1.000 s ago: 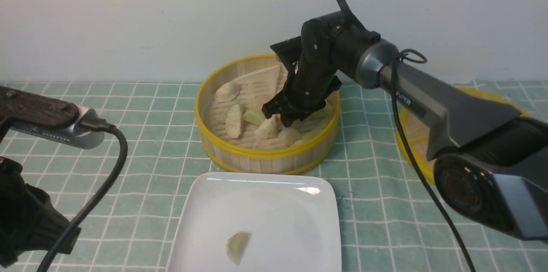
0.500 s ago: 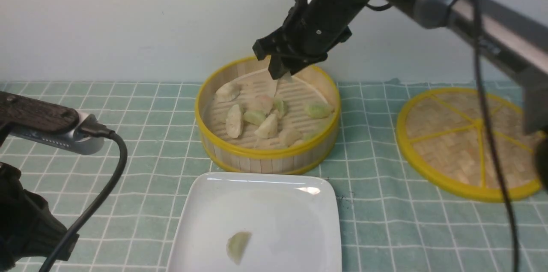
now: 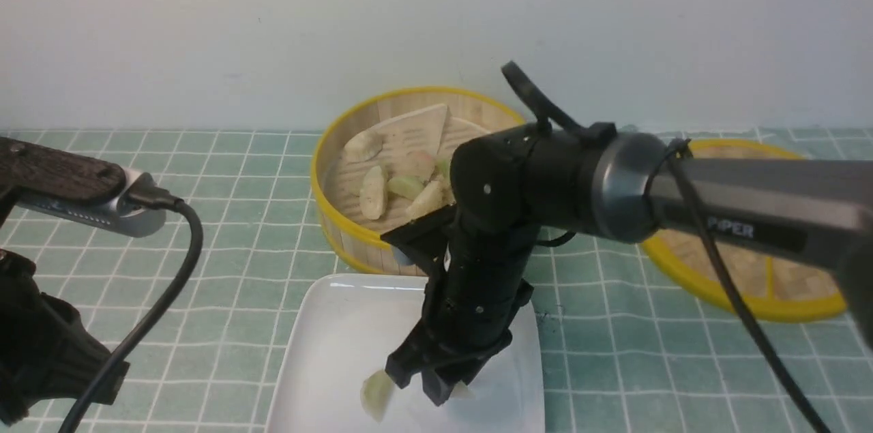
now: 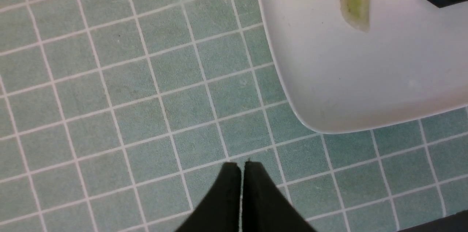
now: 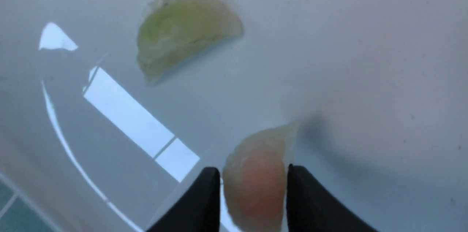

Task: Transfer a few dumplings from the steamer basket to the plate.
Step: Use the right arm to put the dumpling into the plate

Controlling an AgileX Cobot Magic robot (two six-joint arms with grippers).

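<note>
The white square plate [image 3: 334, 344] lies at the front, with one pale green dumpling [image 3: 375, 393] on it. My right gripper [image 3: 426, 382] is down over the plate. In the right wrist view its fingers are opening around a pink-orange dumpling [image 5: 256, 184], whose tip touches the plate [image 5: 365, 60] beside the green dumpling [image 5: 182, 31]. The steamer basket [image 3: 341, 232] behind the plate holds several dumplings [image 3: 373, 191]; my right arm hides part of it. My left gripper [image 4: 240, 164] is shut and empty over the cloth, off the plate's corner [image 4: 365, 78].
A flat woven lid [image 3: 750, 283] with yellow spokes lies right of the basket, partly behind my right arm. A cream wedge-shaped sheet [image 3: 419, 126] leans at the back of the basket. A green checked cloth [image 3: 225, 228] covers the table. My left arm and its cable [image 3: 157, 296] fill the front left.
My right gripper lifted a pink-orange dumpling out of the basket, rose high, then came forward and down onto the plate beside the green dumpling. The left arm has not moved.
</note>
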